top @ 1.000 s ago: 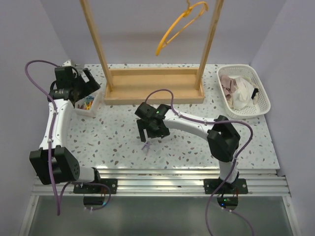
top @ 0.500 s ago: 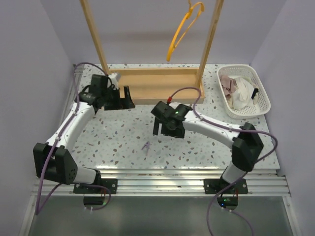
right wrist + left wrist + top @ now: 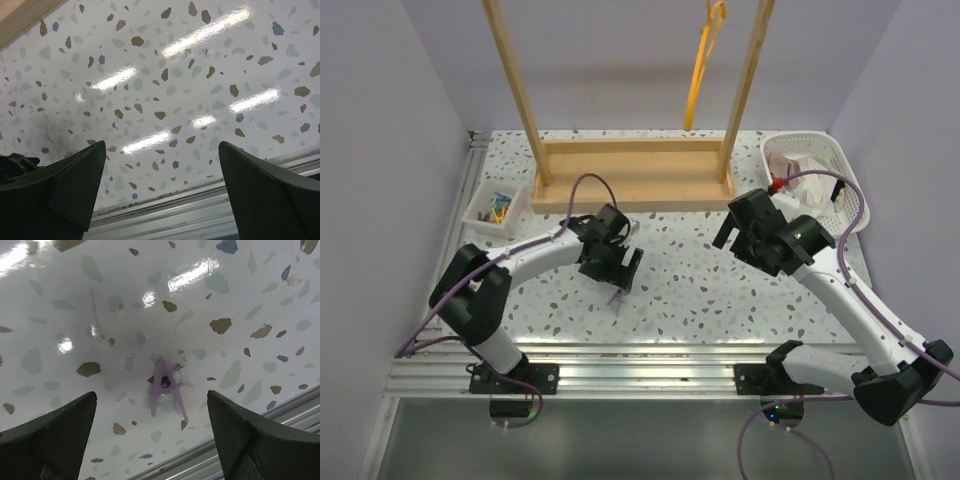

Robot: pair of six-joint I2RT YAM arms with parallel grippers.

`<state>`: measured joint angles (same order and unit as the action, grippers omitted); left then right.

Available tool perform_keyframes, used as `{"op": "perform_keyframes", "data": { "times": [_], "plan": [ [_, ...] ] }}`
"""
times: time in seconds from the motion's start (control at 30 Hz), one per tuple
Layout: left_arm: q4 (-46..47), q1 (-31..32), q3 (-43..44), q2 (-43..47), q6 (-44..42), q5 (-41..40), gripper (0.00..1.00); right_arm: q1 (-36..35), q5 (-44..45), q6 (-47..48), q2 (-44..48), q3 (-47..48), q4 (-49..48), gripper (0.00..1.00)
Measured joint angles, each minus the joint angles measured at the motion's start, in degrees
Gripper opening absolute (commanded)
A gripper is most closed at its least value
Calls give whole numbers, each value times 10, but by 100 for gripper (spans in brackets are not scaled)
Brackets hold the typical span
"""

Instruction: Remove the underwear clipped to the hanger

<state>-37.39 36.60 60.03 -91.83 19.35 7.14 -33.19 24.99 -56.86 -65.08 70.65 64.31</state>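
left gripper [image 3: 618,272] now hovers over purple clothespin [image 3: 165,390].

Table top [image 3: 700,290]: is reflecting the lamps in bright streaks; glossy, smooth, speckled like stone.
Rack frame [image 3: 630,175]: is showing pale bare wood, matt.
Hanger [image 3: 703,60]: is showing a smooth yellow-orange surface.
Basket [image 3: 815,140]: is showing white slotted plastic.
Cloths [image 3: 800,162]: are lying soft and wrinkled.
Peg [image 3: 164,390]: is showing pale purple plastic.
Left fingers [image 3: 50,440]: are showing matt black.
Right fingers [image 3: 270,190]: are showing matt black.
Rail [image 3: 650,362]: is showing ribbed bare metal.
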Motion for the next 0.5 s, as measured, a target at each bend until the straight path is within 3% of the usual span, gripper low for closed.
{"op": "perform_keyframes", "data": {
  "times": [0.17, 0.3, 0.4, 0.5],
  "plan": [
    [9, 72, 2, -69, 12, -35, 90, 3, 0, 7, 4, -21, 12, 98],
    [17, 90, 3, -71, 25, -55, 81, 5, 0, 8, 27, -43, 23, 98],
    [17, 95, 3, -75, 28, -76, 64, 9, 2, 8, 46, -48, 29, 98],
    [19, 104, 3, -80, 30, -102, 36, 10, 10, 9, 58, -48, 33, 98]
  ]
}}
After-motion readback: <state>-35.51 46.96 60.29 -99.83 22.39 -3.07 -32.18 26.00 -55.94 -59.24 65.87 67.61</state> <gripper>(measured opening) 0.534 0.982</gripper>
